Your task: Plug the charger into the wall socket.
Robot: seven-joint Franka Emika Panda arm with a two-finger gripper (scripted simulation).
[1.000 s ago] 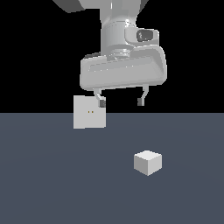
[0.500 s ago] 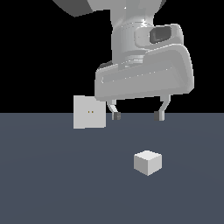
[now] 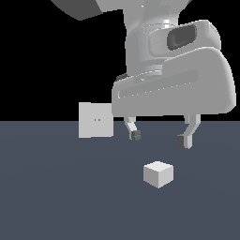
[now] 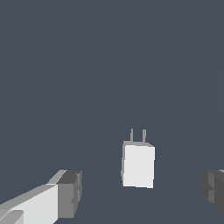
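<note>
The largest thing seen is the floor [image 3: 56, 197], a flat, bare, dark grey-blue plane that runs back to a black void; no walls, clutter or other furniture are shown. Above it hangs the gripper [image 3: 161, 136], with its jaws spread wide and nothing held between them. In the wrist view the two dark fingertips [image 4: 70, 192] are seen well apart on either side of the block.

Next in size is the wall socket [image 3: 95, 120], a flat upright white panel with two tiny yellowish dots at its centre, placed toward the exterior view's left and farther back than the gripper.

The smallest is the charger [image 3: 158, 174], a plain white block resting on the floor just below the open jaws and well apart from the socket. In the wrist view two thin prongs [image 4: 138, 135] are seen projecting from one end of the charger [image 4: 138, 166].

The charger is judged light and rigid, with smooth flat faces that may be somewhat slippery. The prongs look thin and should not be pinched. A grasp is best taken across the two opposite flat sides of the body, so that the prongs are left free for insertion.
</note>
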